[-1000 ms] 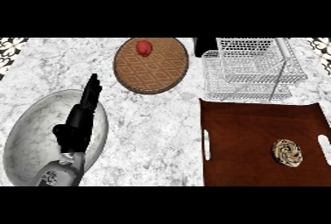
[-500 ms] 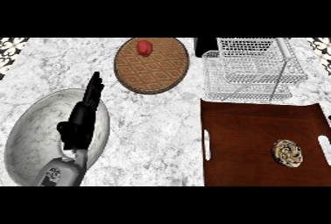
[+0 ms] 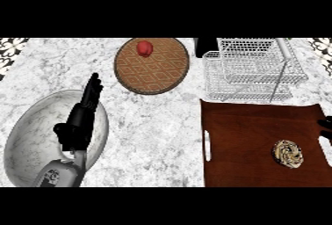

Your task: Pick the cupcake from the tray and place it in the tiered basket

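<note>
1. The right hand (image 3: pixel 325 125) has just come in at the view's right edge, a dark sliver over the tray (image 3: pixel 253 132). I cannot tell whether it is open or closed.
2. The cupcake (image 3: pixel 287 154) lies untouched on the tray, near that hand but apart from it.
3. The left hand (image 3: pixel 83 115) rests over the marble bowl, fingers straight and pressed together, holding nothing.
4. The reach is probably only starting; the basket (image 3: pixel 253 70) stands just beyond the tray.

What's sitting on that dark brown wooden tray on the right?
A small cupcake with swirled cream-and-brown topping, toward the right side of the tray. The patch beneath the cupcake is covered, and the tray's near edge runs out of view.
</note>
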### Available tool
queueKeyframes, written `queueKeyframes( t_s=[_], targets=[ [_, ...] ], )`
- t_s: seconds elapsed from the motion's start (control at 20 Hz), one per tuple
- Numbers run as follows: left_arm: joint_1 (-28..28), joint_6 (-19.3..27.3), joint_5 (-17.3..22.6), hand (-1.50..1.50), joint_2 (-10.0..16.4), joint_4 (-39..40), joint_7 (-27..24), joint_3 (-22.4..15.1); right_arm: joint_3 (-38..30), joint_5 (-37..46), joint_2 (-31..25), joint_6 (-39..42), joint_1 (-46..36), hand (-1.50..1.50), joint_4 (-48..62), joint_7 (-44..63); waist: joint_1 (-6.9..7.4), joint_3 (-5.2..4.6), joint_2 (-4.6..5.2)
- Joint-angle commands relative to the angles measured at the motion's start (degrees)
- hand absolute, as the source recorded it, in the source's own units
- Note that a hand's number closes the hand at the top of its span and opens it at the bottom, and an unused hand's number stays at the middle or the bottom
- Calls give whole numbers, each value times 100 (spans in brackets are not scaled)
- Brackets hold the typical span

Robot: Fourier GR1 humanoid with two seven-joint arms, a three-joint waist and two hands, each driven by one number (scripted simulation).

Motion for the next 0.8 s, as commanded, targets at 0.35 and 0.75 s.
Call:
queueKeyframes(
  t_s=[0.35, 0.75],
  targets=[
    [82, -55, -344, 0, -209, -182, 215, -18, 404, 553, 466, 136, -763, -150, 1303, -386, 39, -15, 18],
    [209, -151, -395, 0, -343, 56, -157, 154, 621, 767, 624, -101, -684, -150, 1508, -723, 1, -17, 17]
  ],
)
